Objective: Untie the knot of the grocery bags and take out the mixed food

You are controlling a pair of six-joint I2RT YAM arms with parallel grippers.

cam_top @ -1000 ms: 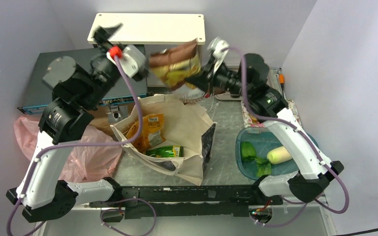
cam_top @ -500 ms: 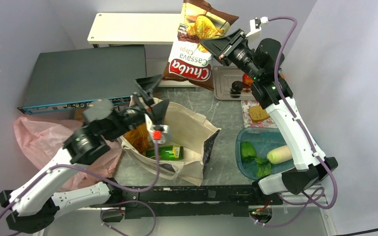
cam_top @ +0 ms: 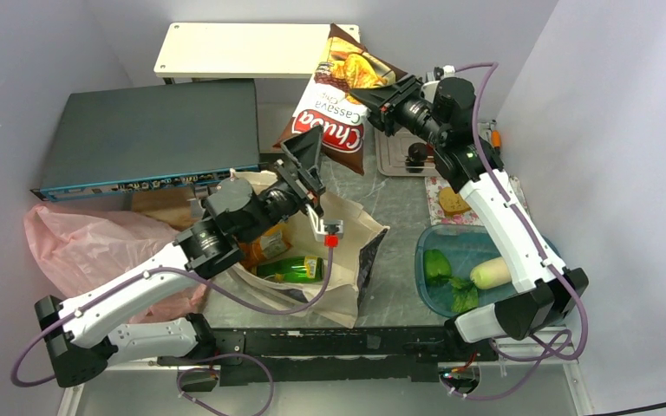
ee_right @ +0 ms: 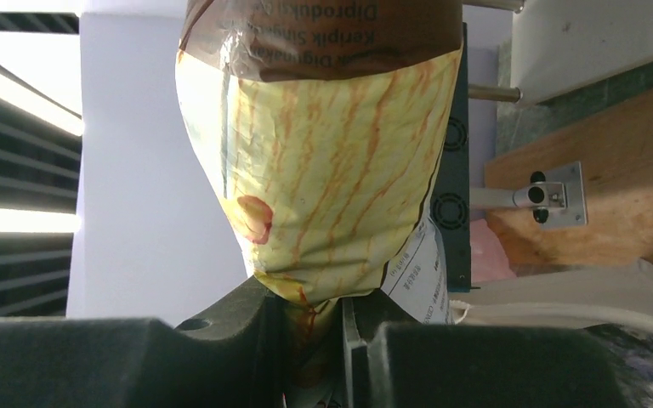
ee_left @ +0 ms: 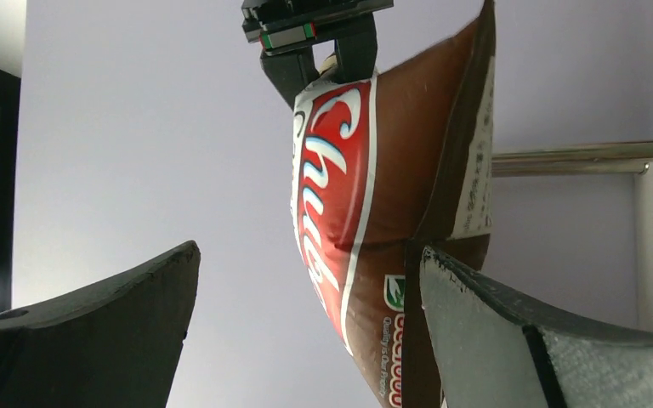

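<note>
My right gripper [cam_top: 380, 92] is shut on the right side edge of a brown-red Chuba chip bag [cam_top: 334, 102] and holds it in the air above the table's back. The right wrist view shows the jaws [ee_right: 316, 327] pinching the bag's seam [ee_right: 323, 153]. My left gripper [cam_top: 305, 163] is open and empty, pointing level toward the bag's near end [ee_left: 366, 212]; the bag is still beyond its fingertips [ee_left: 510, 340]. The beige tote [cam_top: 342, 227] stands open with an orange chip bag [cam_top: 269, 243] and a green bottle [cam_top: 293, 269] inside. The pink bag [cam_top: 95, 251] lies slumped at left; its knot does not show.
A blue tub [cam_top: 486, 245] at right holds greens [cam_top: 461, 295], a green pepper [cam_top: 436, 263] and a white radish [cam_top: 492, 273]. A bread slice [cam_top: 453, 201] and a metal tray [cam_top: 393, 156] lie behind it. A dark box [cam_top: 147, 134] and a white board [cam_top: 243, 48] stand at the back.
My left gripper has swung down to just in front of the chip bag. My right gripper has moved toward the back and turned the bag.
</note>
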